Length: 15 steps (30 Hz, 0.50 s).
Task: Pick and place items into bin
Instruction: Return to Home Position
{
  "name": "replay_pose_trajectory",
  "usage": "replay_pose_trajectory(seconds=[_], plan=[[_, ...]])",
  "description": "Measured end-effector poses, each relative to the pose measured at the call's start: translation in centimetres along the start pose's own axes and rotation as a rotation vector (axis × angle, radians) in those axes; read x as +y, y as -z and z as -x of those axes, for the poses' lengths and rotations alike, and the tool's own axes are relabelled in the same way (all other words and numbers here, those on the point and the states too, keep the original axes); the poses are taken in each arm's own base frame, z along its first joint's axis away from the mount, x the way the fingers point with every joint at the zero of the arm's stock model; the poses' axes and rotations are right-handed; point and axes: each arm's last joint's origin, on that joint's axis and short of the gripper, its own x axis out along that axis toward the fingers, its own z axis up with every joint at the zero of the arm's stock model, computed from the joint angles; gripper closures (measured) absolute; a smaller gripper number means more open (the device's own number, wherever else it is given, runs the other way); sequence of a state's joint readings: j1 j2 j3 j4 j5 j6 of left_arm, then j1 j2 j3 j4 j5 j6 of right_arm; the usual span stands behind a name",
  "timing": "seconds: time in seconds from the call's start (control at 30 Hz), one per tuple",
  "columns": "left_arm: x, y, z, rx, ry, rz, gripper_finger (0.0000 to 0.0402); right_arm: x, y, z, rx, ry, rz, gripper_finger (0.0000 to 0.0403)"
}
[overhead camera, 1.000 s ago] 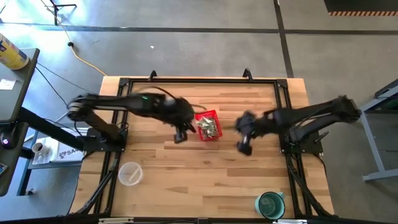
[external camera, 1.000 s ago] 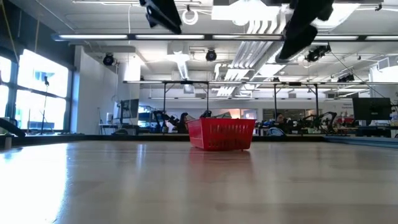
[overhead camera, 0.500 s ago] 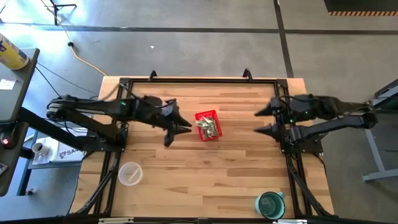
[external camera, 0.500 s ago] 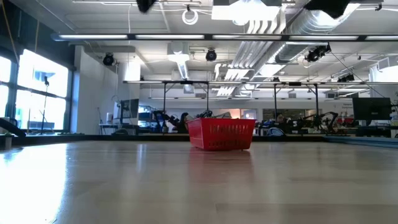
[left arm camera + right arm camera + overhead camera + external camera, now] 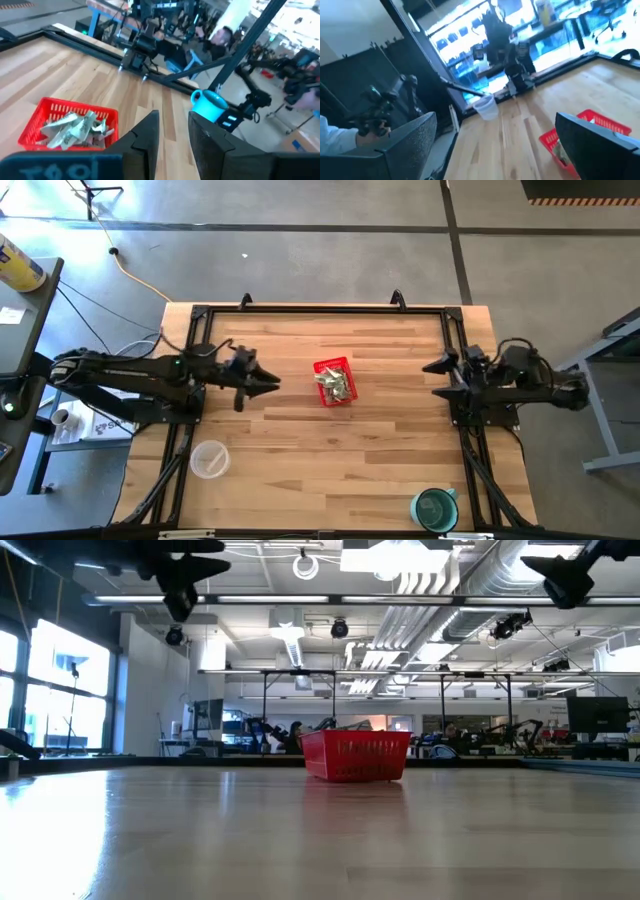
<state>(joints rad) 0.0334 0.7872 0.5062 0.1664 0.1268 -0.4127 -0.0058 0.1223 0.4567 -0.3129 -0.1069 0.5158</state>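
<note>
**A:** Dark left arm (image 5: 150,370) first. Where is it?

**B:** It lies along the left side of the surface (image 5: 300,450), raised above the wood and pointing toward the middle. The left jaws are parted and hold nothing, and they are well apart from the bin.

**A:** Anything near it?

**B:** A clear cup (image 5: 209,459) stands at the near-left corner, with nothing touching it.

**A:** And the middle?

**B:** The bin (image 5: 331,363) stands alone at the centre with the items (image 5: 337,387) heaped inside it. I see no loose item on the wood, though one that small could escape the high view.

**A:** The right side?

**B:** The right arm (image 5: 520,375) is folded over its base at the right edge. The right jaws are spread wide and empty, facing the bin from well apart. A teal cup (image 5: 434,507) stands at the near-right corner.

**A:** So which step is this?

**B:** I judge it to be the return to rest. Both arms are clear of the bin, nothing is carried, and the sorting looks done.

**A:** What does the next move call for?

**B:** No grasp, I think. Each arm needs only to fold fully over its own base. The left has farther to go and should keep its height so it does not clip the clear cup.
</note>
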Motion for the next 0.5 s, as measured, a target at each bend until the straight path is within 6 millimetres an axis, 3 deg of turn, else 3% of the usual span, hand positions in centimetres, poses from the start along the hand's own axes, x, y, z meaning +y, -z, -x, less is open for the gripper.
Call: replay_pose_trajectory(seconds=[0.13, 0.5], plan=[[0.1, 0.9, 2.5, -0.047, 0.011, 0.022, 0.0262, -0.7, 1.2, 1.4, -0.038, 0.035, 0.002, 0.0006], [0.6, 3.6, 7.1, -0.124, 0.033, 0.008, 0.0262, -1.1, 1.7, 1.3, 0.0, 0.094, 0.031, 0.0008]])
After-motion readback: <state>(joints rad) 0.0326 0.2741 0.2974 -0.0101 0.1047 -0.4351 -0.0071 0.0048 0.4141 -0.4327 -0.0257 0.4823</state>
